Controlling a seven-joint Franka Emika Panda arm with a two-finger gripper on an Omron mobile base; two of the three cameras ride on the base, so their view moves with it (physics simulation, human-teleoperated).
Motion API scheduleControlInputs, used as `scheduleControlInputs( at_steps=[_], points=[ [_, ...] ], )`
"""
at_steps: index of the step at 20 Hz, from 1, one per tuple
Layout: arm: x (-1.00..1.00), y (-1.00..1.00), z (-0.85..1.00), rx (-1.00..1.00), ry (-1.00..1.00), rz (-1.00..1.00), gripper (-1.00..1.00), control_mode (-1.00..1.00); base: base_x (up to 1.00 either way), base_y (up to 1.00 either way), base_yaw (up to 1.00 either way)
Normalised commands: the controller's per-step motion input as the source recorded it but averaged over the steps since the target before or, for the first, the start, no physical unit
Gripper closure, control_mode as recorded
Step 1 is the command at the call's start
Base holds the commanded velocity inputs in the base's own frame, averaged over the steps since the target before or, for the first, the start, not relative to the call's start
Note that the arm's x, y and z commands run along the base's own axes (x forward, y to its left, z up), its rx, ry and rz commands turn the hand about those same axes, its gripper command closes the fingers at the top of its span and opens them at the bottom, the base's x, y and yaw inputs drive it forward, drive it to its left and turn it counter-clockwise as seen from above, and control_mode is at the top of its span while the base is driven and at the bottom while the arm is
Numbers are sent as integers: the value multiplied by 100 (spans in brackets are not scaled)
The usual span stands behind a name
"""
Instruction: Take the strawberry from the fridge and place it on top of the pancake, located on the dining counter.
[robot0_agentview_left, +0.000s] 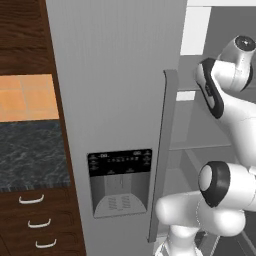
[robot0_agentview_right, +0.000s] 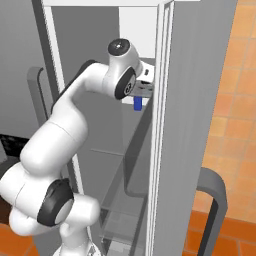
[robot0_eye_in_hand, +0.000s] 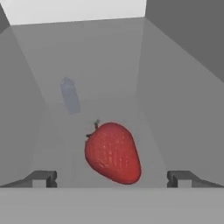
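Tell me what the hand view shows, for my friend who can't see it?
A red strawberry lies on a grey shelf inside the fridge, straight ahead of the open gripper, whose two dark fingertips stand wide apart on either side of it without touching it. Farther back, a faint bluish bottle shape stands near the rear wall.

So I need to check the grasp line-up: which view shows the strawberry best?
The hand view: the strawberry lies large and whole on the fridge shelf, between the open gripper fingertips. The right base view shows the gripper reaching into the fridge, where the berry cannot be made out; the left base view likewise.
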Motion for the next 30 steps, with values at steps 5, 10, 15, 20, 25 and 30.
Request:
scheduleControlInputs(
  at_steps=[5,10,15,20,25,30],
  points=[
    [42,-4,-9,0,0,0,-100,-100,0,0,0],
    [25,-6,-6,0,0,0,-100,-100,0,0,0],
    [0,-1,-13,0,0,0,-100,-100,0,0,0],
    [-1,0,-22,0,0,0,-100,-100,0,0,0],
    [0,0,-24,0,1,0,100,-100,0,0,0],
    [-1,1,-4,0,0,0,100,-100,0,0,0]
  ],
)
